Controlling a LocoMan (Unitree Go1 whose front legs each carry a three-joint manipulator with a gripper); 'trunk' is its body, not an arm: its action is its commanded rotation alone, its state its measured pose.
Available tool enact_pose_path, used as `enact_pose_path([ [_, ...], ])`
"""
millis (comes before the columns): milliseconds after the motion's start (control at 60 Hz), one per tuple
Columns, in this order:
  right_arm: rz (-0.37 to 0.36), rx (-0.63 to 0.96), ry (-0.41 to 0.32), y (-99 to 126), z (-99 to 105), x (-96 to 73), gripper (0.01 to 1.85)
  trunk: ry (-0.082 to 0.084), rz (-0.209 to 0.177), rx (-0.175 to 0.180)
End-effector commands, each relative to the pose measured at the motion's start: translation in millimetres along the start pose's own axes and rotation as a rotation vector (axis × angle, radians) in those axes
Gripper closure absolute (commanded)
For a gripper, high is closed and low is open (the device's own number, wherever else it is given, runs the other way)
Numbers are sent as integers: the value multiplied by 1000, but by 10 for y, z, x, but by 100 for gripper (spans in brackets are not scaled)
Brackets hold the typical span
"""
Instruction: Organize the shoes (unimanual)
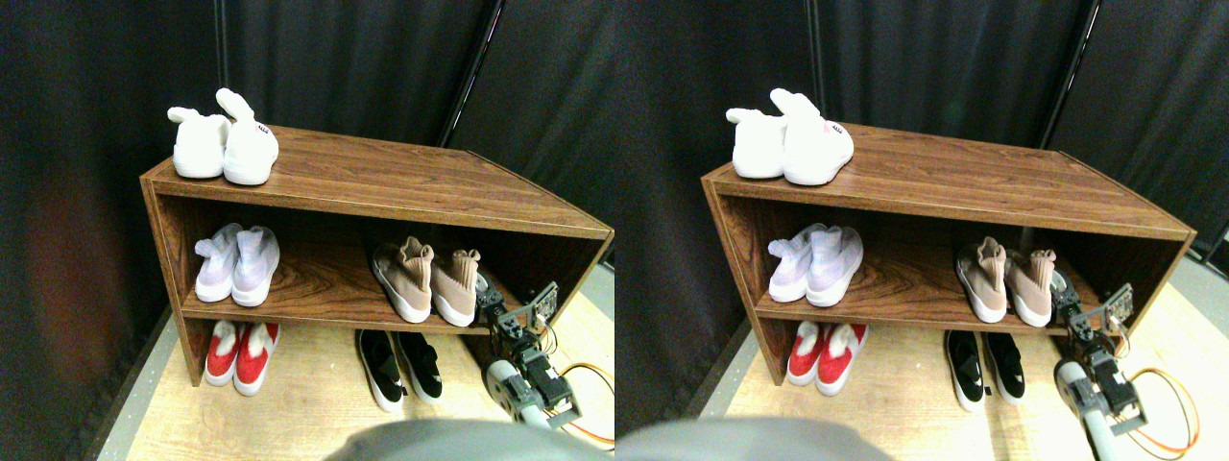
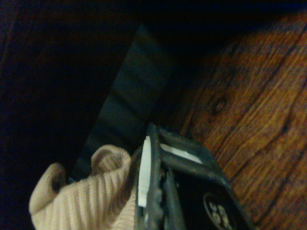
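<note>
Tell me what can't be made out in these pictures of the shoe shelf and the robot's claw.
- Claw: open or shut cannot be told. In the stereo pair view it is small, beside the right tan sneaker; in the wrist view only one jaw's frame shows.
- Tan sneaker in the wrist view: only its knit collar shows; the frame edge cuts off the rest.
- Black slip-ons: too small for detail.
- Shelf's back: too dark in both views.

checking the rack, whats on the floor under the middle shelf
Under the middle shelf, on the floor: red slip-ons with white lining at left and black slip-ons further right. The robot's arm covers the floor at the far right.
</note>
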Motion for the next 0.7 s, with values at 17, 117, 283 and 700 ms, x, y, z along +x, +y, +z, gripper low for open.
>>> enact_pose_path([
  [17,39,31,18,80,-57,-16,180,11,17,-3],
  [117,46,16,25,98,-79,-37,180,9,18,-5],
  [283,58,10,46,116,-111,-42,180,9,23,-10],
  [700,29,-24,12,76,-50,10,180,10,24,-11],
])
